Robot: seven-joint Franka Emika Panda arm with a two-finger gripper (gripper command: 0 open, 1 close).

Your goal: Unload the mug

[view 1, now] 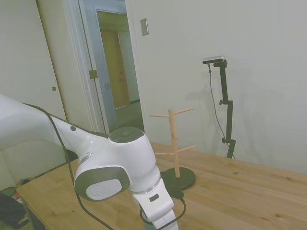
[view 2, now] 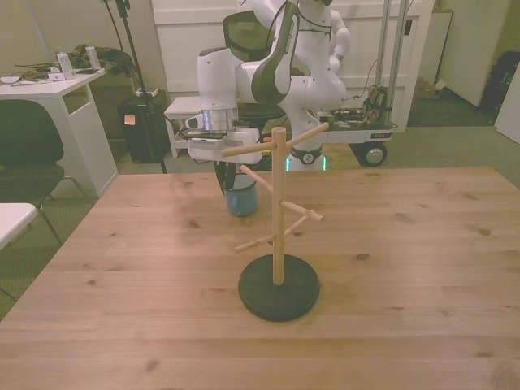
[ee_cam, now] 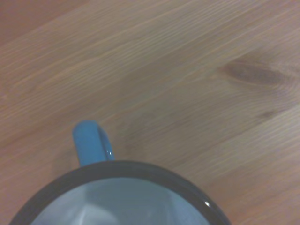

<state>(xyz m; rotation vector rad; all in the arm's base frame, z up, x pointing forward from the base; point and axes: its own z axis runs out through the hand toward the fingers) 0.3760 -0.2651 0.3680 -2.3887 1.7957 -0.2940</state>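
The blue mug [view 2: 241,201] stands upright on the wooden table [view 2: 422,244], behind the wooden mug tree [view 2: 279,213] and toward the front view's left. My gripper [view 2: 237,182] hangs straight down with its fingers astride the mug's rim, partly hidden by a peg of the tree. The wrist view looks into the mug [ee_cam: 126,197] from close above, showing its dark rim, pale inside and blue handle [ee_cam: 91,143] over the table boards. The side view doesn't show the mug, only the arm's elbow, the top of the gripper and the mug tree [view 1: 173,143], whose pegs are bare.
The mug tree's round black base [view 2: 279,288] sits mid-table, with pegs sticking out toward the mug. Beyond the table's far edge stand a white desk [view 2: 57,89], a dark chair [view 2: 28,154] and a wheeled cart [view 2: 357,130].
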